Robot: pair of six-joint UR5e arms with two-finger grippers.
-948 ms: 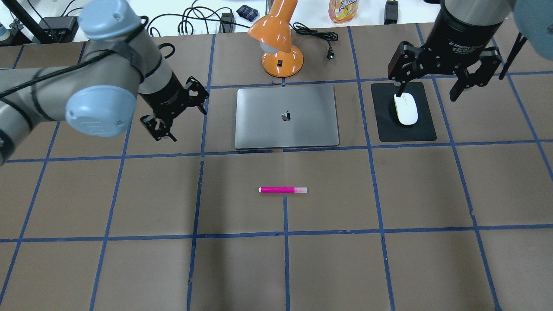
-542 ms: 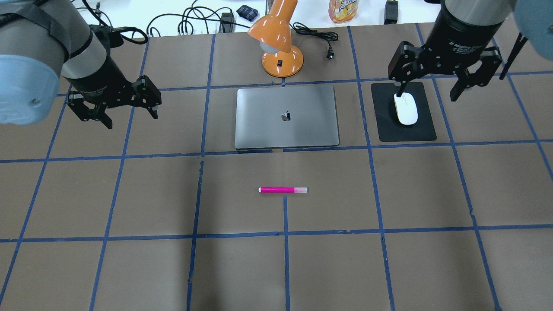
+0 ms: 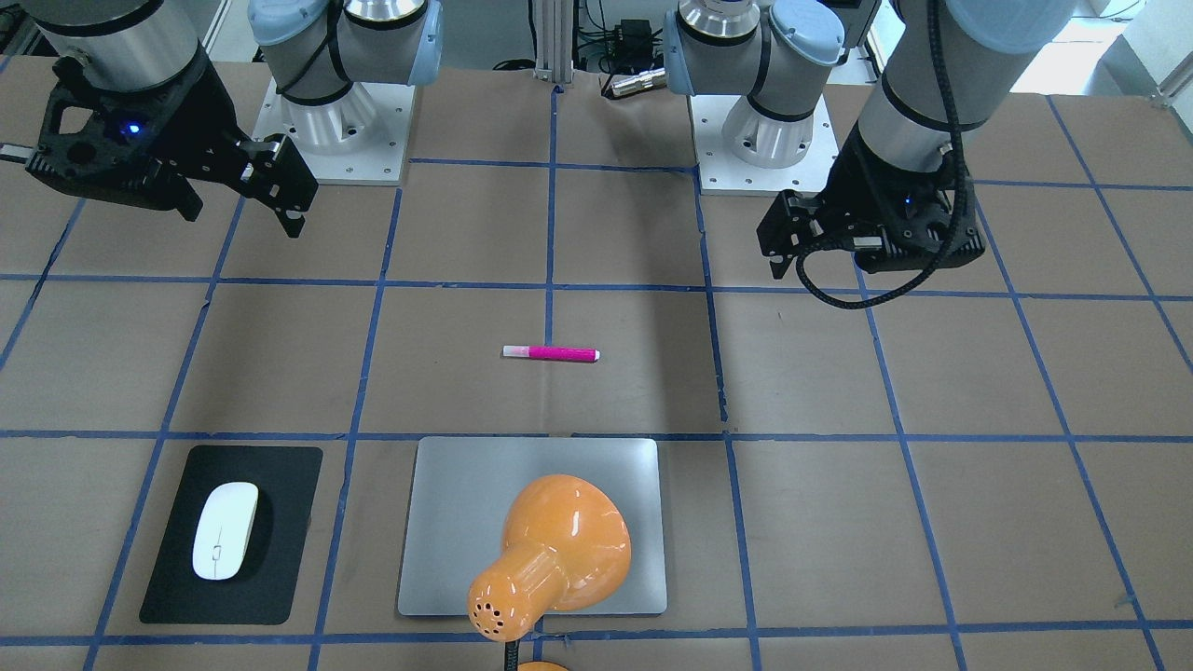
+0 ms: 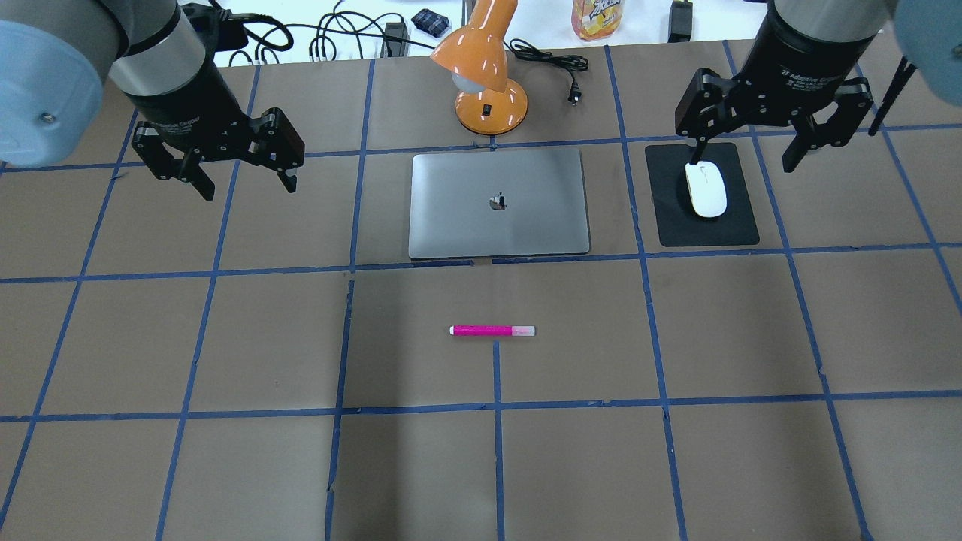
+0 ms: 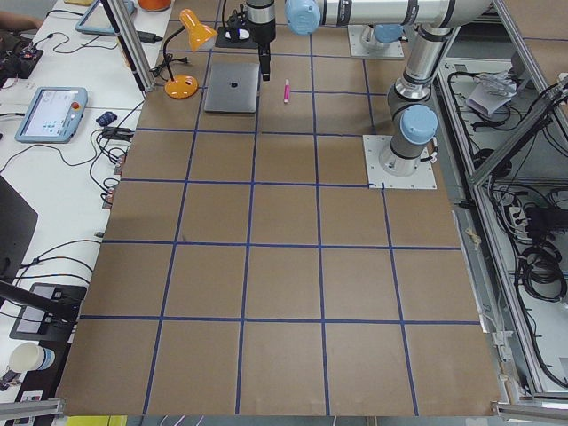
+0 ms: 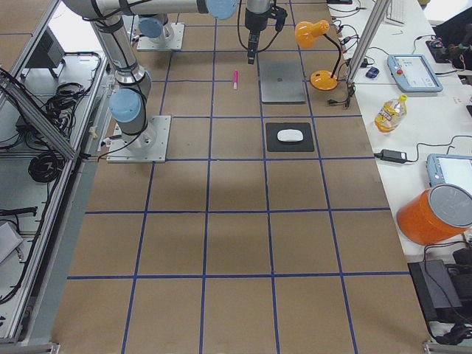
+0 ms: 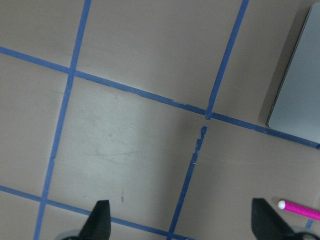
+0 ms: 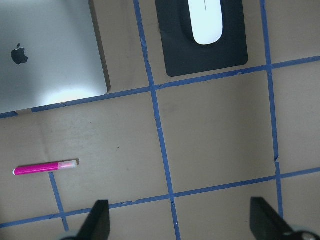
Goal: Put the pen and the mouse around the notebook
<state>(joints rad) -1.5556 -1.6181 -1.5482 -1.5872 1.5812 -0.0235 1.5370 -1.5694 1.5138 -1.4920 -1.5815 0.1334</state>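
The pink pen (image 4: 492,330) lies flat on the table in front of the silver notebook (image 4: 497,203), a short gap away from it. To the notebook's right, the white mouse (image 4: 706,189) rests on a black mat (image 4: 706,229). My left gripper (image 4: 248,188) hangs open and empty in the air, left of the notebook. My right gripper (image 4: 742,165) is also open and empty, high above the table in front of the mat. The left wrist view shows the pen's (image 7: 300,208) white tip and a notebook (image 7: 300,95) corner. Pen (image 8: 45,168), notebook (image 8: 50,55) and mouse (image 8: 205,22) all appear in the right wrist view.
An orange desk lamp (image 4: 488,98) stands just behind the notebook, its cord trailing to the back right. Cables, a drink packet (image 4: 597,19) and other items lie beyond the table's far edge. Blue tape lines grid the brown tabletop.
My left arm swung away from the notebook's left edge toward the left, then came a little way back, its gripper turning square-on and staying open. The right arm, pen and mouse have not moved.
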